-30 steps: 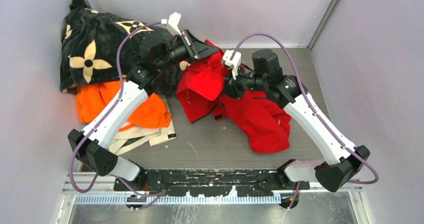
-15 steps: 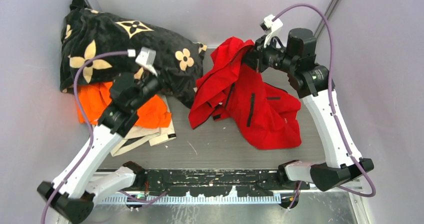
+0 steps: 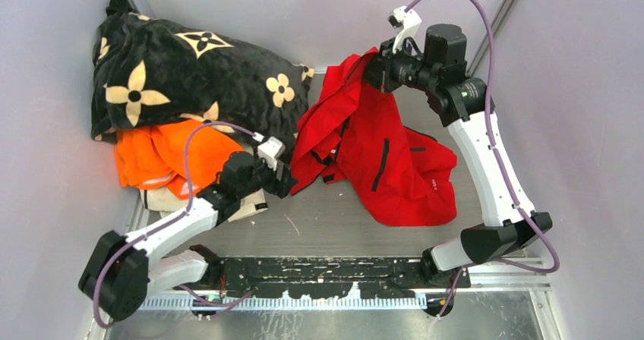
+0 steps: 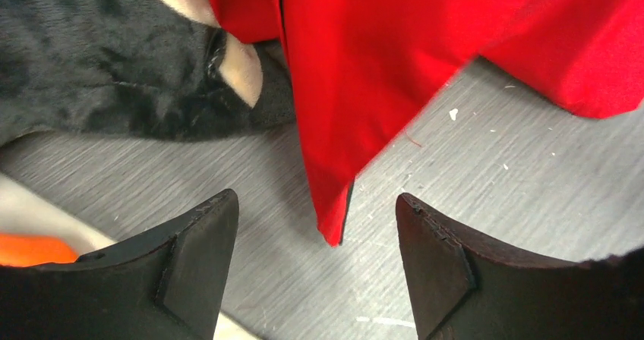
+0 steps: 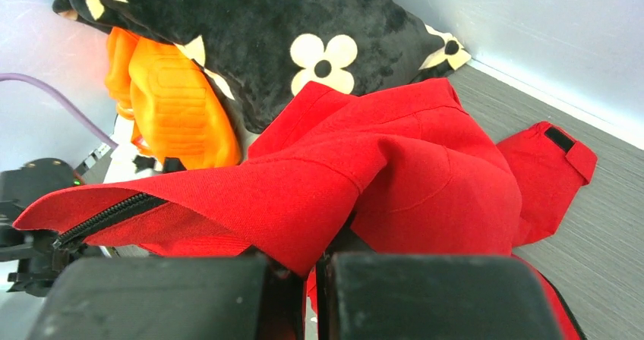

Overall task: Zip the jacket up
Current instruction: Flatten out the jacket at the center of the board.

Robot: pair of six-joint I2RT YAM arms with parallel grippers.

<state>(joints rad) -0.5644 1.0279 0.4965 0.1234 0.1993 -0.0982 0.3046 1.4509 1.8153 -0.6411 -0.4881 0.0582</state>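
The red jacket (image 3: 395, 165) lies crumpled mid-table, its upper edge lifted toward the back wall. My right gripper (image 3: 374, 70) is shut on a fold of that raised edge; in the right wrist view the jacket (image 5: 425, 173) drapes away from the closed right gripper (image 5: 319, 268), with a dark zipper (image 5: 106, 218) running along a hem at left. My left gripper (image 3: 285, 182) hovers low at the jacket's lower left corner. In the left wrist view the left gripper (image 4: 315, 203) is open, and the pointed corner of the jacket (image 4: 334, 218) hangs between the fingers, untouched.
A black flower-patterned blanket (image 3: 175, 67) is heaped at the back left, over an orange garment (image 3: 163, 154) and a beige cloth (image 3: 247, 207). Enclosure walls stand close on the left, back and right. Bare grey tabletop (image 3: 326, 218) lies in front of the jacket.
The left gripper let go of the jacket, opened, pulled back, then came down to the jacket's lower left corner. The right gripper carried its hold up toward the back right, spreading the jacket.
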